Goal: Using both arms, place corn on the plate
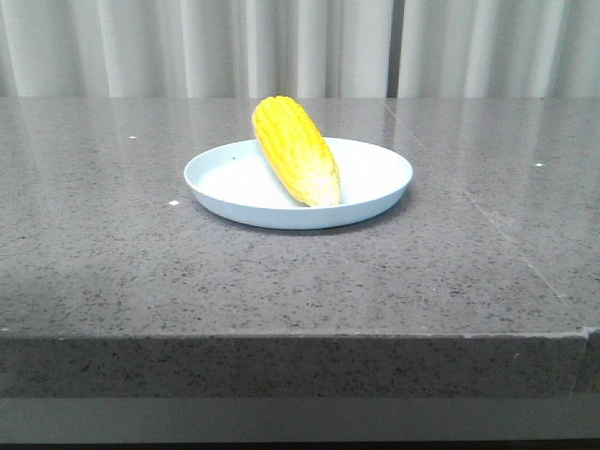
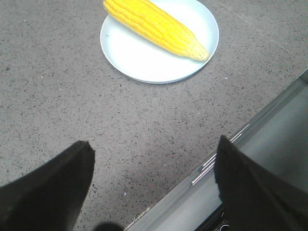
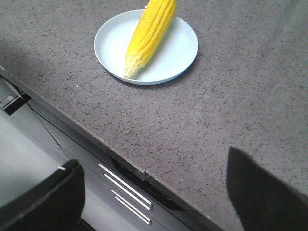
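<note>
The yellow corn point(image 1: 295, 150) lies across the pale blue-white plate point(image 1: 375, 202) near the middle of the grey table, its paler tip pointing toward the front. Both show in the left wrist view, corn point(image 2: 154, 26) on plate point(image 2: 139, 60), and in the right wrist view, corn point(image 3: 149, 33) on plate point(image 3: 175, 55). My left gripper point(image 2: 154, 168) is open and empty, well back from the plate over the table's front edge. My right gripper point(image 3: 154, 185) is open and empty, also back over the front edge. Neither gripper shows in the front view.
The speckled grey tabletop point(image 1: 112, 244) ends in a thick front edge point(image 1: 281, 361). White curtains point(image 1: 281, 47) hang behind. Below the edge the right wrist view shows a grey panel with metal strips point(image 3: 127, 190).
</note>
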Robot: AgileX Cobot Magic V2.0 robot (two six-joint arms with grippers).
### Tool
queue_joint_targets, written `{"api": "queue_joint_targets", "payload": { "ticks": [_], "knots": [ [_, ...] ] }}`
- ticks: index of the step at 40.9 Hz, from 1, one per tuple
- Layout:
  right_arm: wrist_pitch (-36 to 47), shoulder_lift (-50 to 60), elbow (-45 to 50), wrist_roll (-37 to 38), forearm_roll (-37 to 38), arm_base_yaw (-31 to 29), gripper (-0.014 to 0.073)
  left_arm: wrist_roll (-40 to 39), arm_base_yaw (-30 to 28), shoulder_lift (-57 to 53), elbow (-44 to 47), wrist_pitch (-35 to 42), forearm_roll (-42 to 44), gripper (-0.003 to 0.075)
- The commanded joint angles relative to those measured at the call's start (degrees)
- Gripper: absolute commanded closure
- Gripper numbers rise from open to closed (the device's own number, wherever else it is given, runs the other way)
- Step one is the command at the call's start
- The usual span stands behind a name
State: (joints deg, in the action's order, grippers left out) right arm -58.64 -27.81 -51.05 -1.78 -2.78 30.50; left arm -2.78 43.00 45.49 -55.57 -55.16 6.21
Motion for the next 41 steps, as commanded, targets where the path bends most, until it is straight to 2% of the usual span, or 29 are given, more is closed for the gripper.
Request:
{"api": "queue_joint_targets", "payload": {
  "ticks": [1, 4, 6, 12, 16, 21, 25, 30, 41],
  "knots": [
    [3.07, 0.44, -0.94, -0.70, 0.59, -0.07, -0.0017, -0.41, 0.50, 0.05, -1.51, 3.65, 0.25, 0.0208],
    [2.45, 0.44, -0.94, -0.70, 0.63, -0.07, 0.0032, -0.41, 0.50, 0.05, -1.51, 3.65, 0.25, 0.0209],
    [2.32, 0.44, -0.94, -0.70, 0.63, -0.07, 0.0096, -0.41, 0.50, 0.05, -1.51, 3.65, 0.25, 0.0209],
    [2.21, 0.44, -0.94, -0.70, 0.63, -0.07, 0.0376, -0.41, 0.50, 0.05, -1.51, 3.65, 0.25, 0.0227],
    [2.21, 0.44, -0.94, -0.70, 0.58, -0.07, 0.0513, -0.41, 0.50, 0.05, -1.51, 3.65, 0.25, 0.0311],
    [2.07, 0.44, -0.94, -0.70, 0.58, -0.07, 0.0651, -0.41, 0.50, 0.05, -1.51, 3.65, 0.25, 0.0470],
    [2.03, 0.44, -0.94, -0.70, 0.58, -0.07, 0.0661, -0.41, 0.50, 0.05, -1.51, 3.65, 0.25, 0.0612],
    [2.38, 0.44, -0.94, -0.31, 0.41, -0.07, 0.0661, -0.41, 0.50, 0.05, -1.51, 3.65, 0.25, 0.0739],
    [2.31, 0.44, -0.94, -0.30, 0.15, -0.07, 0.0661, -0.41, 0.50, 0.05, -1.51, 3.65, 0.25, 0.0741]
  ]
}}
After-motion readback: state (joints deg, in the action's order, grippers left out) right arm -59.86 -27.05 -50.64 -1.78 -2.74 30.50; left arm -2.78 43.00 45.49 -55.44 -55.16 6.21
